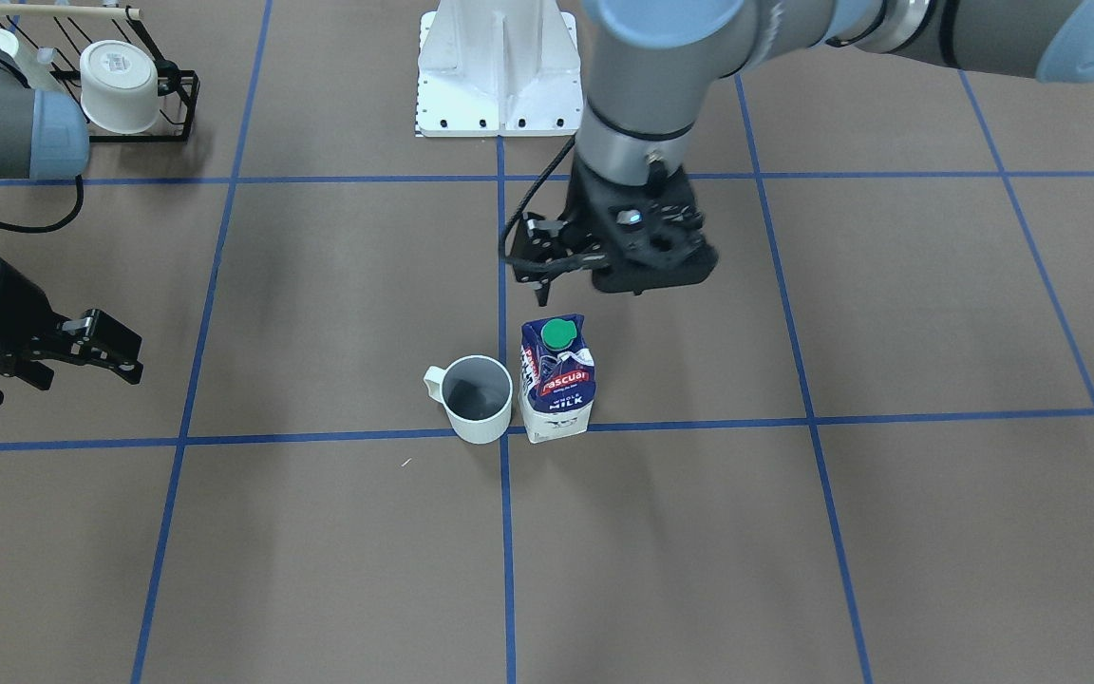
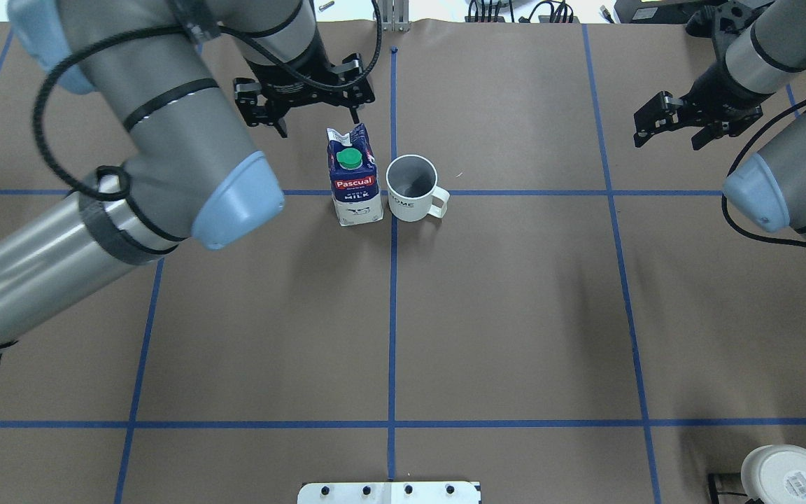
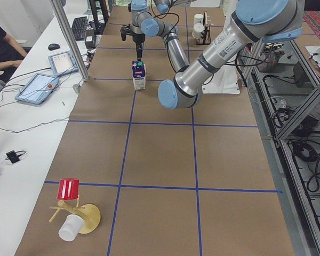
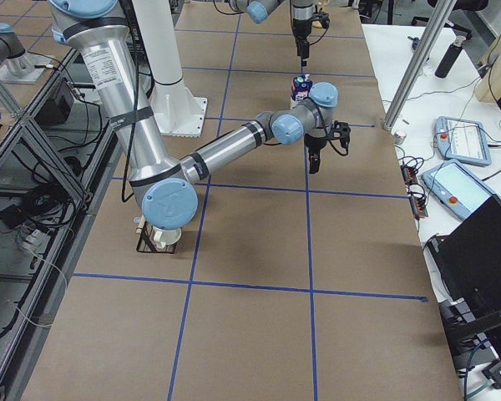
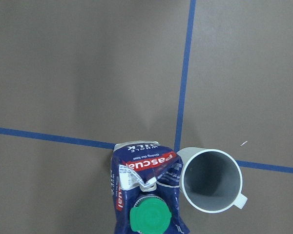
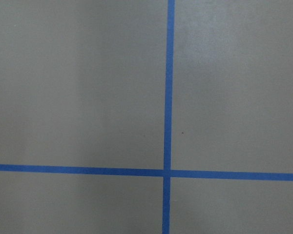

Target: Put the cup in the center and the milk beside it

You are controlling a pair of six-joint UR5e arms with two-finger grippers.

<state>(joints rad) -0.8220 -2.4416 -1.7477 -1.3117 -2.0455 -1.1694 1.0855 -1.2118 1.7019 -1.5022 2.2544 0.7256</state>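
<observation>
The cup (image 1: 479, 399), a plain white mug with a grey inside, stands at the crossing of the blue lines in the table's middle, also in the overhead view (image 2: 413, 187) and the left wrist view (image 5: 212, 180). The milk (image 1: 556, 380), a blue and white carton with a green cap, stands upright right beside it (image 2: 354, 178) (image 5: 144, 195). My left gripper (image 2: 308, 119) hangs open and empty above and just behind the carton (image 1: 547, 285). My right gripper (image 2: 667, 138) is open and empty far off to the side (image 1: 82, 370).
A black wire rack (image 1: 172, 104) with a white cup with a sticker on its base (image 1: 120, 85) stands by the robot's base plate (image 1: 499, 66). A wooden stand with a red cup (image 3: 69, 189) and a white cup (image 3: 69, 229) sits at the table's left end.
</observation>
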